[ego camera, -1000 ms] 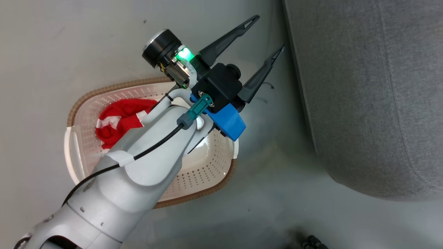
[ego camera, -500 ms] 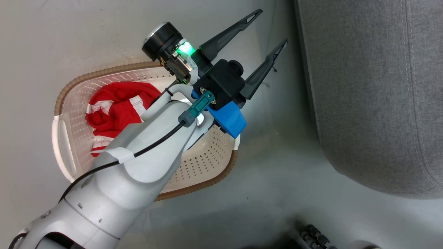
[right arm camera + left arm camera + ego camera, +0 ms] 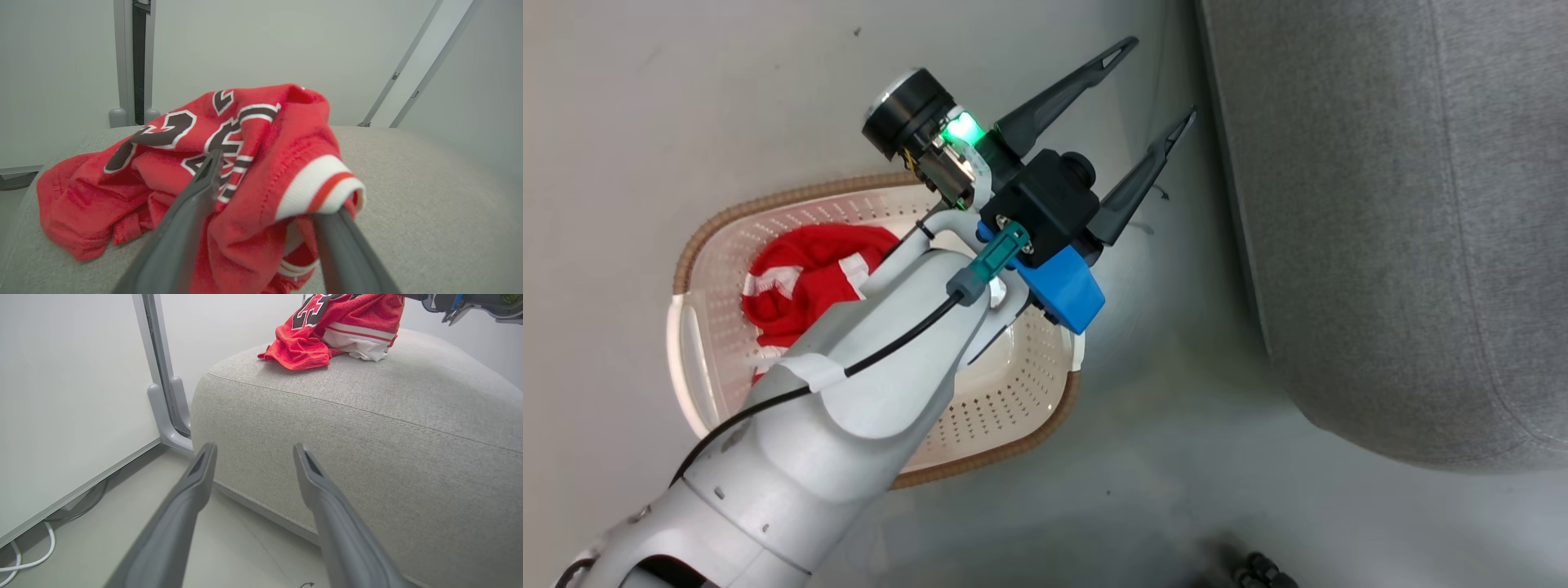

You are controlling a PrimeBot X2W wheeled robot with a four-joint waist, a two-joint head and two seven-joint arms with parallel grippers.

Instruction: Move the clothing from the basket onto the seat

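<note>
left gripper [image 3: 1161, 77]: fingers spread, empty. Hangs over the floor [image 3: 1176, 457] between basket [image 3: 1013, 384] and seat [image 3: 1380, 245], with the tips aimed at the seat's side. Its forearm crosses above the basket.
right gripper [image 3: 276, 181]: fingers spread over the seat top, with the jersey [image 3: 286, 134] bunched between and over them. Collar trim drapes on one finger. No pinch that I can see, so it reads as a release.
jersey: crumpled on top of the seat, lettering up.
red garment [image 3: 800, 286]: in the basket, balled toward one end, partly hidden under the left forearm.
progress: my read is half done, with one piece on the seat and one in the basket.
why left is spread: probably pre-opened for the next grab. It would need to turn toward the basket and go down.
risk: the collar hooked on the right finger could drag the jersey when that arm pulls away.
</note>
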